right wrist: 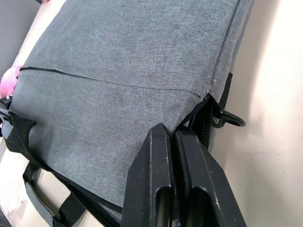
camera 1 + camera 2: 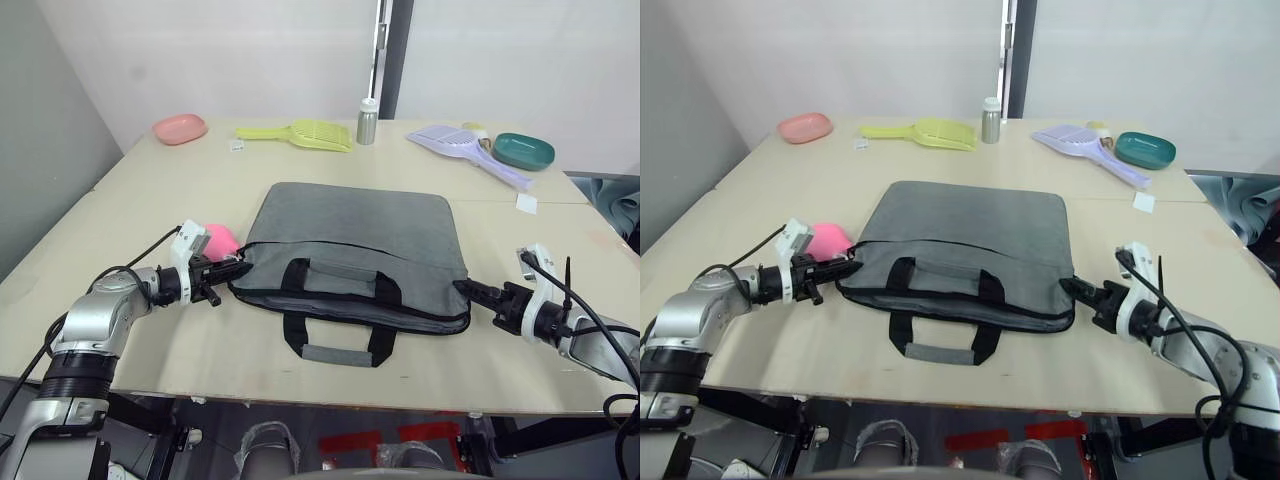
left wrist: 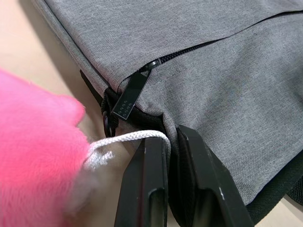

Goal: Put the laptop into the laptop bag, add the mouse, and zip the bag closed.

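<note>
With both sets of jaws clenched at opposite ends of the laptop bag (image 2: 350, 255) flat on the tabletop (image 2: 300, 375), the zipper pull (image 3: 130, 94) lies just ahead of the left jaws, so pinch it squarely and check the zip's end.

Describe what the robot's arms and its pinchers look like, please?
Both arms are rounded silver-grey metal tubes with black joint rings, and loose black cables loop along them. Each wrist carries a white block. The left gripper and the right gripper each end in two flat, straight black fingers with slotted undersides.
</note>
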`<action>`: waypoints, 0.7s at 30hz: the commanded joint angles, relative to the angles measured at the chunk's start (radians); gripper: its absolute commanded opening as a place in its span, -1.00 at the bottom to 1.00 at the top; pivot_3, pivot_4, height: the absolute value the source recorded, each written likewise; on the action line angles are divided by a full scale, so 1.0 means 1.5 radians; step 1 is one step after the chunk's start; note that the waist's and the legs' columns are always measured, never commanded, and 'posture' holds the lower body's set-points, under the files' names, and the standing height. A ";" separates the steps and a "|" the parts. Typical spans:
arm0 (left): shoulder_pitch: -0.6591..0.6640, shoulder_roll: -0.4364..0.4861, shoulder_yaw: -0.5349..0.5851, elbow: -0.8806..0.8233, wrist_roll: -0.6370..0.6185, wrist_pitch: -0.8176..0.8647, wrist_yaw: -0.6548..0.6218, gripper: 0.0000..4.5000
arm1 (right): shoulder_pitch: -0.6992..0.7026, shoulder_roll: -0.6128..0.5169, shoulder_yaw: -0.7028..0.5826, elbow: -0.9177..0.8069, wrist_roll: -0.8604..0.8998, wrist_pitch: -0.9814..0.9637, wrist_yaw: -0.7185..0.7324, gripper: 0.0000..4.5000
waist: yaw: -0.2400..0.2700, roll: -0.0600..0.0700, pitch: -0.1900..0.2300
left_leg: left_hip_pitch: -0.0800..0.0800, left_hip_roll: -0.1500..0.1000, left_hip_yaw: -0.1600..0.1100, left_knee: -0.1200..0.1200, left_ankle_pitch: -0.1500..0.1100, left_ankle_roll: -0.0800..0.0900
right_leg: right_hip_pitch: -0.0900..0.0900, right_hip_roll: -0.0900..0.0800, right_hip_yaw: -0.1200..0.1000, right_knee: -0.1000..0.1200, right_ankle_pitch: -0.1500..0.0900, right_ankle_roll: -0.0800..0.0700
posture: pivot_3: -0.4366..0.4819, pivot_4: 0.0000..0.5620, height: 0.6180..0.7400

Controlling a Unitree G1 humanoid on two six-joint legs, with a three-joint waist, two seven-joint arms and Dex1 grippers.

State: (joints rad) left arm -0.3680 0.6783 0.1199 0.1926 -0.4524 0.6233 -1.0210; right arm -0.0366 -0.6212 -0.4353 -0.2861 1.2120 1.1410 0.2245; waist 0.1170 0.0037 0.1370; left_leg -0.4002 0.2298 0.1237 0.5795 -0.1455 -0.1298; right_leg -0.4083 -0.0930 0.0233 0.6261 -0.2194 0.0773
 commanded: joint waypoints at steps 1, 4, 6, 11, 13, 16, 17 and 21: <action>-0.009 0.010 -0.004 0.003 0.010 -0.030 -0.015 -0.99 | 0.007 0.012 -0.003 -0.040 0.016 -0.013 0.004 -0.97 | 0.000 0.000 0.000 | 0.000 0.000 0.000 0.000 0.000 0.000 | 0.000 0.000 0.000 0.000 0.000 0.000 | -0.05 -0.47 1.00; 0.009 0.020 0.010 -0.006 -0.001 -0.014 -0.020 -0.44 | 0.017 0.014 -0.008 -0.049 0.008 -0.028 0.008 -0.70 | -0.002 0.000 0.000 | 0.000 0.000 0.000 0.000 0.000 0.000 | 0.000 0.000 0.000 0.000 0.000 0.000 | -0.05 -0.47 1.00; 0.018 0.027 0.016 -0.007 -0.002 -0.014 -0.022 -0.14 | 0.021 0.010 -0.011 -0.051 0.004 -0.035 0.011 -0.43 | -0.004 0.000 0.000 | 0.000 0.000 0.000 0.000 0.000 0.000 | 0.000 0.000 0.000 0.000 0.000 0.000 | -0.05 -0.47 1.00; 0.079 0.058 0.077 -0.002 -0.007 -0.046 -0.021 0.66 | 0.064 -0.028 -0.028 -0.052 -0.065 -0.084 0.055 0.36 | -0.009 0.000 0.000 | 0.000 0.000 0.000 -0.001 0.000 0.000 | 0.000 0.000 0.000 -0.001 0.000 0.000 | -0.05 -0.47 1.00; 0.107 0.069 0.094 0.006 -0.003 -0.077 -0.030 0.99 | 0.077 -0.028 -0.039 -0.056 -0.081 -0.109 0.064 0.68 | -0.009 0.000 0.000 | 0.000 0.000 0.000 -0.001 -0.001 0.001 | 0.000 0.000 0.000 -0.002 0.000 0.000 | -0.05 -0.47 1.00; 0.145 0.080 0.140 0.009 -0.035 -0.077 -0.054 1.00 | 0.112 -0.046 -0.043 -0.070 -0.144 -0.162 0.099 0.97 | -0.010 0.000 0.000 | 0.000 0.000 0.000 -0.001 -0.002 0.003 | 0.000 0.000 0.000 -0.002 0.000 0.000 | -0.05 -0.47 1.00; 0.155 0.083 0.150 0.009 -0.038 -0.087 -0.060 1.00 | 0.121 -0.049 -0.048 -0.073 -0.157 -0.181 0.117 0.97 | -0.010 0.000 0.000 | 0.000 0.000 0.000 -0.001 -0.002 0.003 | 0.000 0.000 0.000 -0.002 0.000 0.000 | -0.05 -0.47 1.00; 0.168 0.090 0.194 0.023 -0.049 -0.114 -0.068 1.00 | 0.163 -0.106 -0.064 -0.072 -0.220 -0.266 0.247 0.97 | -0.008 0.000 0.000 | 0.000 0.000 0.000 -0.001 -0.002 0.003 | 0.000 0.000 0.000 -0.002 0.000 0.000 | -0.05 -0.47 1.00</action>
State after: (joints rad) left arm -0.1138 0.7812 0.3617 0.2276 -0.5074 0.4848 -1.1063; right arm 0.1979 -0.7477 -0.4774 -0.3641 0.9178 0.8055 0.5164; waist 0.1048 0.0035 0.1369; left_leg -0.4001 0.2300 0.1242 0.5778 -0.1486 -0.1249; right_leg -0.4083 -0.0931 0.0233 0.6231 -0.2196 0.0775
